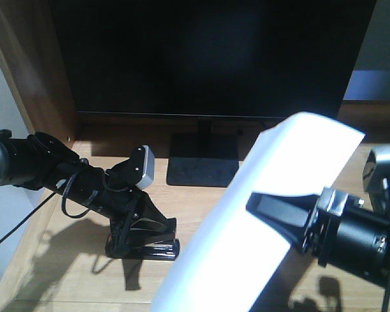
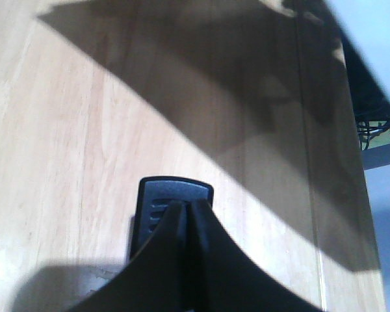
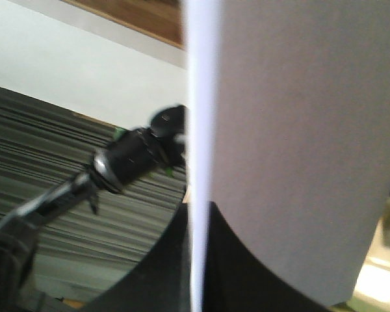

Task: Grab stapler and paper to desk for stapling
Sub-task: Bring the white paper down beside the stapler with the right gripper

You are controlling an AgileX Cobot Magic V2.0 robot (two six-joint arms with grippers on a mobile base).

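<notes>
Left end effector [image 1: 140,231] is clamping the stapler [image 1: 159,249], apparently down on the desk [image 1: 201,208]. Right end effector [image 1: 260,207] is pinching the paper [image 1: 292,156] aloft; laydown and stapling pending.
</notes>
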